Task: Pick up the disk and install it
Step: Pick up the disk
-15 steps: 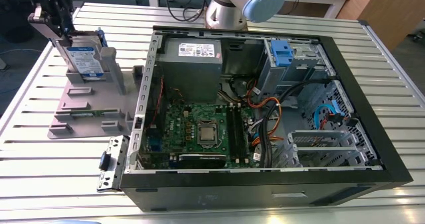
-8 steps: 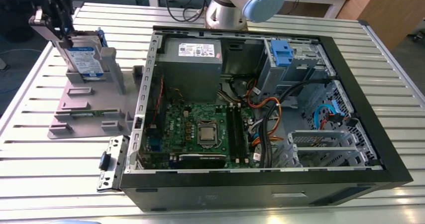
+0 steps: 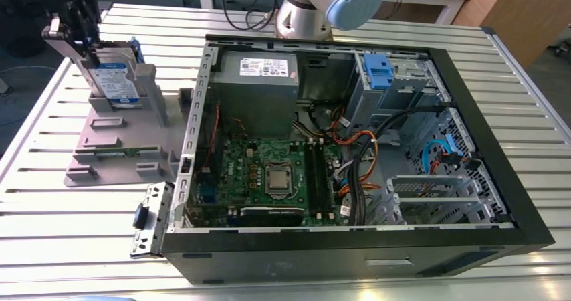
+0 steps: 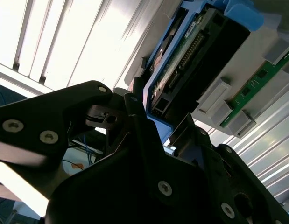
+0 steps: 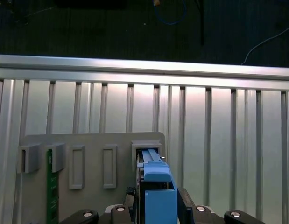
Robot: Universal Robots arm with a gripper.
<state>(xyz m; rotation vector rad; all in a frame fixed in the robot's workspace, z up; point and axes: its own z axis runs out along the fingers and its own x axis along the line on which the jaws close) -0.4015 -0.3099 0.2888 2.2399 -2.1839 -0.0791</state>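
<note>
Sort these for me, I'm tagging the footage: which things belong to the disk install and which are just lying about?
Job: the disk upright in its grey holder; the gripper at its top; the open computer case.
Lying about: green memory stick on the holder; metal bracket beside the case.

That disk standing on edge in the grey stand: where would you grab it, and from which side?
By its top edge, from above. The disk stands upright with its lower edge seated in the stand, so only the top, capped by the blue bracket, is free. It is thin, so pinch across its flat faces; the hand sits there.
</note>
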